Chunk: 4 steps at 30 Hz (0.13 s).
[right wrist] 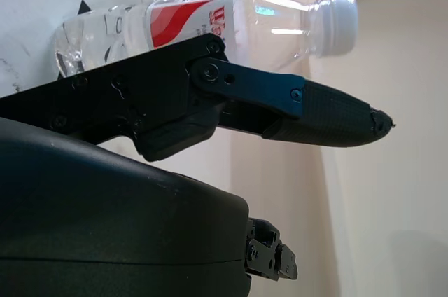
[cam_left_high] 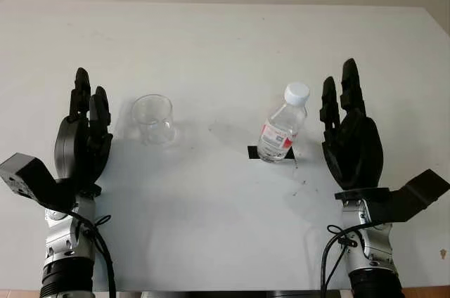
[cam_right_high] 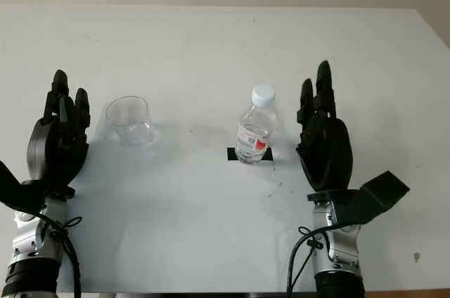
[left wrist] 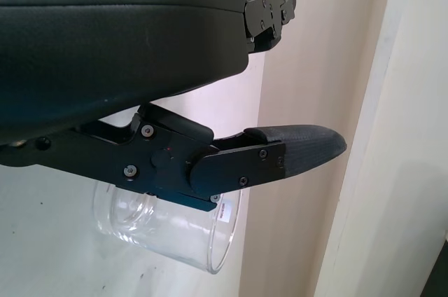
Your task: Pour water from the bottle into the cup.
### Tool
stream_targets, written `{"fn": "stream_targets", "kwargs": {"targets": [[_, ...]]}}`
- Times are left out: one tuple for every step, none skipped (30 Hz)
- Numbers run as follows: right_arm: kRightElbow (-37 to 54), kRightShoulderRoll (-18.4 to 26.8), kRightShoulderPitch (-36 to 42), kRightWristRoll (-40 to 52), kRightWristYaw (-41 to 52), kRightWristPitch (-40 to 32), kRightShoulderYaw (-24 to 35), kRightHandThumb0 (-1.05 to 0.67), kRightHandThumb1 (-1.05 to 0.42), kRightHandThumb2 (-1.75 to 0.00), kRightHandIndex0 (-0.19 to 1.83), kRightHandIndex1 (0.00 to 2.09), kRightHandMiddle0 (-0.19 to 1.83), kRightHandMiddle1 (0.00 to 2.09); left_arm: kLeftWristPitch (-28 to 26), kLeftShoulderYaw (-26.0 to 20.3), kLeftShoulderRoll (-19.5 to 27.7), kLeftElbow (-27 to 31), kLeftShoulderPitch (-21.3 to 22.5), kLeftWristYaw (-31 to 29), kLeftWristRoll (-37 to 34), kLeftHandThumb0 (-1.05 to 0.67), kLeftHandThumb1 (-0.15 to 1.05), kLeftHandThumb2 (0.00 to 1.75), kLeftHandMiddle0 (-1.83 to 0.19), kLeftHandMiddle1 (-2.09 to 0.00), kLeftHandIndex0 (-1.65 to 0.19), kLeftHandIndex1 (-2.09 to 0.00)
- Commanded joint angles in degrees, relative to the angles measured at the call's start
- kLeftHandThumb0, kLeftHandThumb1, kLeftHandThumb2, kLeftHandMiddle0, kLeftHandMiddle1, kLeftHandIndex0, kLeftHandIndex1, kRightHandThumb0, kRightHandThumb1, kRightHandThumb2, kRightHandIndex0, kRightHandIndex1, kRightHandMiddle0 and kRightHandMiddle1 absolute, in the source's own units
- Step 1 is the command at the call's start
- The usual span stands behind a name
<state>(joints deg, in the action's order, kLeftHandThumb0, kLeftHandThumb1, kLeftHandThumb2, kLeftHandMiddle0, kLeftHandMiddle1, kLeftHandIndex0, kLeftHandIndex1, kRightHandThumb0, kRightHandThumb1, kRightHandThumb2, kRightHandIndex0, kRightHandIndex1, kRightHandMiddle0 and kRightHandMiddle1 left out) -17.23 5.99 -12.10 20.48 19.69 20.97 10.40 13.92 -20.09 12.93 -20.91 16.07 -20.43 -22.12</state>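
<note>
A big white table [cam_left_high: 225, 38] is filling most of the room we can see, and a pale wall is running along its far edge. A clear water bottle [cam_left_high: 282, 126] with a white cap and a red and white label is standing upright on a small black mark [cam_left_high: 254, 152] on the table, right of the middle. A clear plastic cup [cam_left_high: 153, 119] is standing upright well to its left. The right hand [cam_left_high: 349, 136] is moving just beside the bottle, on its right side, with its fingers stretched out straight and holding nothing. The left hand [cam_left_high: 83, 133] is waiting near the cup, on its left side, and its fingers are also straight out and holding nothing. Neither hand is touching the bottle or the cup.
</note>
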Motion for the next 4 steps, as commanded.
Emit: {"fn": "stream_targets", "kwargs": {"targets": [[-0.1, -0.1, -0.5, -0.5, -0.3, -0.8, 0.2, -0.87, -1.05, -0.69, -0.19, 0.00, -0.19, 0.00, -0.4, 0.0, 0.3, 0.0, -1.2, -0.2, 0.1, -0.76, 1.05, 0.58, 0.19, 0.00, 0.19, 0.00], [-0.4, 0.2, -0.7, -0.8, -0.1, -1.0, 0.0, -0.88, -1.05, -0.68, -0.19, 0.00, -0.19, 0.00, -0.3, 0.0, 0.3, 0.1, -1.4, -0.1, 0.2, -0.76, 1.05, 0.57, 0.19, 0.00, 0.19, 0.00], [-0.7, 0.5, -1.0, -1.3, 0.0, -0.9, -0.1, -0.88, -1.05, -0.67, -0.19, 0.00, -0.19, 0.00, -0.2, 0.0, 0.3, 0.2, -1.5, 0.0, 0.3, -0.76, 1.05, 0.57, 0.19, 0.00, 0.19, 0.00], [-1.1, 0.7, -1.3, -1.6, 0.2, -0.9, -0.2, -0.87, -1.05, -0.67, -0.19, 0.00, -0.19, 0.00, -0.1, 0.0, 0.3, 0.3, -1.6, 0.1, 0.4, -0.76, 1.05, 0.57, 0.19, 0.00, 0.19, 0.00]]}}
